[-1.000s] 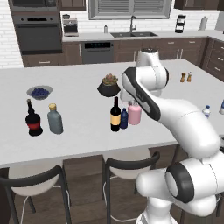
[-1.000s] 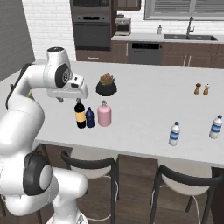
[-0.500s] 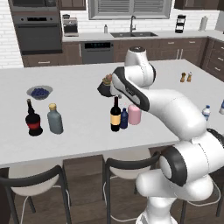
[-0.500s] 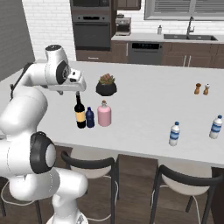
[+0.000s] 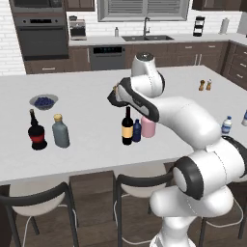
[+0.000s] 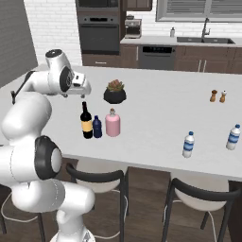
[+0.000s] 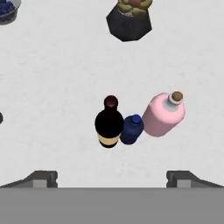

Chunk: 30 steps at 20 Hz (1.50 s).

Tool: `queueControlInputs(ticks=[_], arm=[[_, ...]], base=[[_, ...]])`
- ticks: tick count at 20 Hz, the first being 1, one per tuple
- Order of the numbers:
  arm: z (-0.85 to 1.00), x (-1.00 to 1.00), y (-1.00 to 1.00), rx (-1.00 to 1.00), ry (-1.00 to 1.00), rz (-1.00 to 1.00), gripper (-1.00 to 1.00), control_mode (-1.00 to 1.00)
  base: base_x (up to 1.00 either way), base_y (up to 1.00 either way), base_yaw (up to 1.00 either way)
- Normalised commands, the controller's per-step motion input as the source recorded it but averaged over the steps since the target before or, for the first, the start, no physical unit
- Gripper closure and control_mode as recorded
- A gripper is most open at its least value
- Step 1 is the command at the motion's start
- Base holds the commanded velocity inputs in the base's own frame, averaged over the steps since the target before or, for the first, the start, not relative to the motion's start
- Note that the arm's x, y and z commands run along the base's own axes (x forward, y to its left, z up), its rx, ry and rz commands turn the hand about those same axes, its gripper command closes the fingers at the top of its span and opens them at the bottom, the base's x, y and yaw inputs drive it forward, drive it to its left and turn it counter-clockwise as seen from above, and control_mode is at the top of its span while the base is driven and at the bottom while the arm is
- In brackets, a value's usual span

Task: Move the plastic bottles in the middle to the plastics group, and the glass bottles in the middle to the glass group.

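Three bottles stand close together mid-counter: a tall dark wine bottle [image 5: 127,126] [image 6: 86,122] [image 7: 109,124] with a yellow label, a small dark-blue bottle [image 5: 137,131] [image 6: 97,127] [image 7: 131,129], and a squat pink bottle [image 5: 147,126] [image 6: 112,124] [image 7: 162,116] with a tan stopper. My gripper [image 5: 112,99] [image 6: 81,93] [image 7: 112,178] hangs open above and slightly left of the wine bottle, holding nothing. The black red-labelled bottle [image 5: 36,131] and grey-blue bottle [image 5: 60,131] stand at the left. Two water bottles [image 6: 188,144] [image 6: 232,137] stand at the right.
A potted plant in a black pot [image 6: 115,92] [image 7: 129,19] sits just behind the three bottles. A bowl of blueberries [image 5: 44,102] lies at the back left. Two small shakers [image 6: 218,96] stand far right. Chairs line the counter's front edge.
The arm has swung left: the hand moved from over the three bottles to above and left of the wine bottle. The bottles have not moved.
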Motion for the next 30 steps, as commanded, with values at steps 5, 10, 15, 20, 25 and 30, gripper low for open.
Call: queueControlInputs(ticks=[5,10,15,20,25,30], arm=[[-0.29,-0.14,0.0,0.0,-0.38,0.0,-1.0,-1.0],[-0.19,-0.05,0.0,0.0,-0.1,0.0,-1.0,-1.0],[0.0,0.07,-0.02,0.0,0.14,0.0,-1.0,-1.0],[0.0,0.22,-0.03,0.0,0.22,0.03,-1.0,-1.0],[-0.16,0.13,-0.02,0.0,0.07,0.04,-1.0,-1.0],[-0.35,0.0,0.0,0.0,-0.2,0.02,-1.0,-1.0]], base=[[0.0,0.0,0.0],[0.0,0.0,0.0],[0.0,0.0,0.0],[0.0,0.0,0.0],[0.0,0.0,0.0],[0.0,0.0,0.0]])
